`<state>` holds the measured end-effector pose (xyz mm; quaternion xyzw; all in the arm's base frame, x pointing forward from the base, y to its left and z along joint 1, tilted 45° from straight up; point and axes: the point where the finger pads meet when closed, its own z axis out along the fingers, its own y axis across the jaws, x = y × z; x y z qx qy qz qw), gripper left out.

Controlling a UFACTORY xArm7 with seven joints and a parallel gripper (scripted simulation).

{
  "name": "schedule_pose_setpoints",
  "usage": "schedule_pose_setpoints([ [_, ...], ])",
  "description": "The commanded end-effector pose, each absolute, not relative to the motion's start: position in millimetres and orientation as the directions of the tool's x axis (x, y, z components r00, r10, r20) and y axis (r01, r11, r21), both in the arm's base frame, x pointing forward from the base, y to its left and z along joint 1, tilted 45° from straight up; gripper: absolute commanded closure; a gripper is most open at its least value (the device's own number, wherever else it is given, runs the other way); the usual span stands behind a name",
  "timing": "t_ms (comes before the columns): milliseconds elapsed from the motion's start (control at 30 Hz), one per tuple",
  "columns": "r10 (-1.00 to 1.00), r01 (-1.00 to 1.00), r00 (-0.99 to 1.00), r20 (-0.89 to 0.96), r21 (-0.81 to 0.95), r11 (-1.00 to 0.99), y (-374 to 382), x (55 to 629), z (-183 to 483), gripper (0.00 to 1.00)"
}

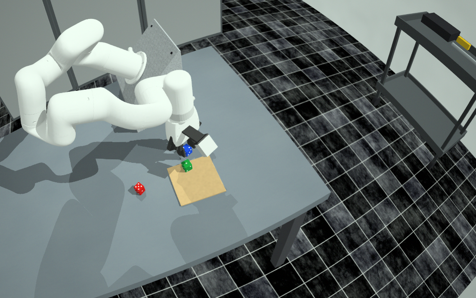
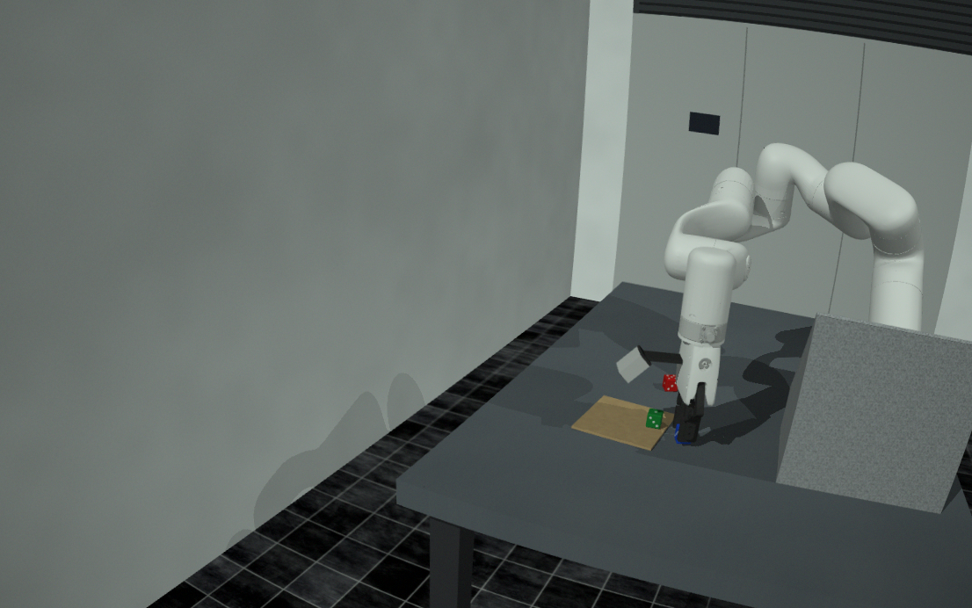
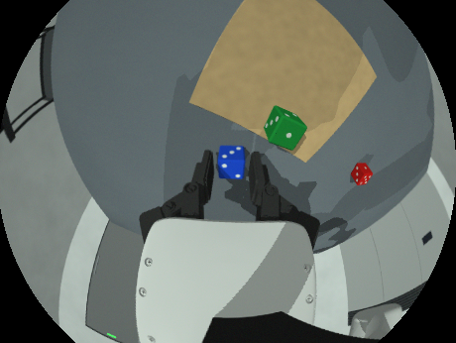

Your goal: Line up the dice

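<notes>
The tan mat [image 1: 197, 181] lies flat on the grey table; it also shows in the wrist view [image 3: 284, 62]. The green die [image 1: 186, 165] stands on the mat's corner nearest the arm, also in the wrist view [image 3: 285, 127]. The blue die [image 1: 187, 150] rests on the table just off that mat edge. My gripper [image 3: 231, 162] is lowered around the blue die [image 3: 232, 163], with a finger on each side and small gaps showing, partly open. In the exterior view the fingers [image 2: 686, 428] hide most of it. The red die [image 1: 139, 188] lies on the table left of the mat, apart from the others.
A grey speckled slanted panel [image 2: 870, 408] stands on the table behind the arm. A metal shelf cart [image 1: 431, 80] stands on the floor to the right, away from the table. The table's front edge runs close beyond the mat.
</notes>
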<state>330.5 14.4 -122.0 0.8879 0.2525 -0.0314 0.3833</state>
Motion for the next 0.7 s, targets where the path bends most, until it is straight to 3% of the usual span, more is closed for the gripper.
schedule_pose_setpoints([
  [0, 0.428, 0.473, 0.870, -0.246, 0.664, -0.579, 12.5, 332.1, -125.7, 0.58],
  [667, 0.428, 0.473, 0.870, -0.246, 0.664, -0.579, 9.2, 332.8, -129.1, 0.58],
])
